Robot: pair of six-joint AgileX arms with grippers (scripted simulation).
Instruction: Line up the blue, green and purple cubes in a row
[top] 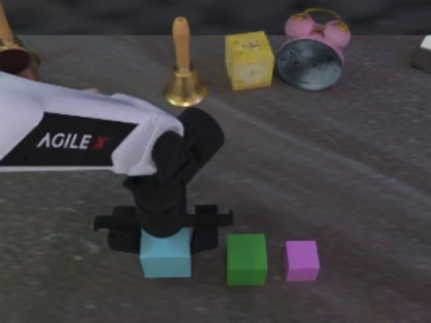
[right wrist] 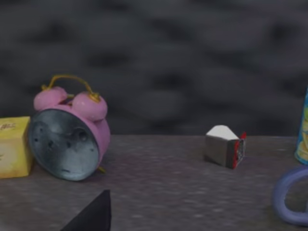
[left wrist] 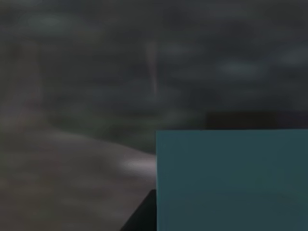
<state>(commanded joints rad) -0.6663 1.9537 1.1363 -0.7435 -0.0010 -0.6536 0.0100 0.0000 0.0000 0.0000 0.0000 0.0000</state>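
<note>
My left claw (top: 166, 232) sits low over the largest matte sky-blue cube (top: 166, 259) at the row's left end (grip unclear), rigid, likely light; I'd pinch opposite flat faces.

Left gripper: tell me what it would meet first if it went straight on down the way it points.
The left gripper would first meet the tabletop, as the large light sky-blue matte cube is already between its fingers; contact can't be judged.

Dim, even light over the top view; left wrist view darker, blurred throughout.
</note>
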